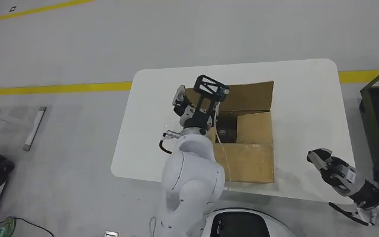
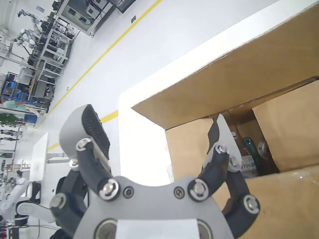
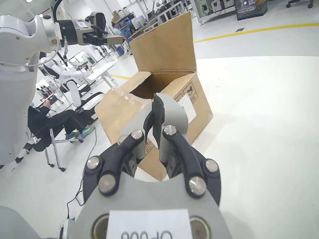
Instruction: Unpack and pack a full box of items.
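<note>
The left gripper [image 2: 153,119] is spread wide, with the open cardboard box [image 2: 224,75] just ahead of it. One fingertip [image 2: 219,128] lies before the box's gap, where a dark green item [image 2: 251,150] shows just beyond.

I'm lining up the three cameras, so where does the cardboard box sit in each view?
Top view: the cardboard box lies mid-table, flaps open.
Left wrist view: the box rises just beyond the open left fingers.
Right wrist view: the box stands beyond the shut right fingers, one flap upright.
Shared landmark: the white table under it.
</note>
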Available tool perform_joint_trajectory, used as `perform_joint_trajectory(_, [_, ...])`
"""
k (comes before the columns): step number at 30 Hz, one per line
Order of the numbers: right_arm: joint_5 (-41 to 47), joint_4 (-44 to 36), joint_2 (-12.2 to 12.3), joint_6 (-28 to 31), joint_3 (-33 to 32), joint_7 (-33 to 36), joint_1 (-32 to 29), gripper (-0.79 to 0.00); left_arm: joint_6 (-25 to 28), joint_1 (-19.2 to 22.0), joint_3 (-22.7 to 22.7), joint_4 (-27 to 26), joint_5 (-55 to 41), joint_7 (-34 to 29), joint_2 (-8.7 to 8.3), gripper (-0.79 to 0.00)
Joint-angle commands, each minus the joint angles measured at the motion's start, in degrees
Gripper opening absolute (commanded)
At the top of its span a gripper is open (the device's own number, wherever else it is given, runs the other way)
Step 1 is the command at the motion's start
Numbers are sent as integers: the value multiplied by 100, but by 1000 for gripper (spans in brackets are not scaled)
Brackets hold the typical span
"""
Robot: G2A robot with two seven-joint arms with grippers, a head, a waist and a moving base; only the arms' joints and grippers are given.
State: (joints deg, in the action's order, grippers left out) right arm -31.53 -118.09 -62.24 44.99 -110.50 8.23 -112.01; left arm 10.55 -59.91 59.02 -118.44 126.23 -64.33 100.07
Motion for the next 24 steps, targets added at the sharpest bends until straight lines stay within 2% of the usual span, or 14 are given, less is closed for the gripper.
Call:
perform_joint_trajectory(1, [196, -48, 20, 113, 20, 203, 56, -785, -140, -267, 48, -182, 281, 91, -26, 0])
perform_joint_trajectory(6, [556, -215, 99, 263, 88, 1024, 152, -785, -471, -959, 176, -545, 224, 383, -65, 0])
perform_joint_trajectory(11, [876, -296, 173, 205, 139, 1645, 366, -785, -373, -1475, 405, -912, 144, 687, -122, 0])
perform_joint_trajectory(19, [769, -328, 180, 195, 95, 1682, 404, -785, -44, -2054, 769, -1414, 61, 1120, -213, 0])
perform_joint_trajectory(24, [1017, -223, 195, -241, 261, 1785, 607, -785, 53, -2237, 949, -1540, 116, 1380, -260, 0])
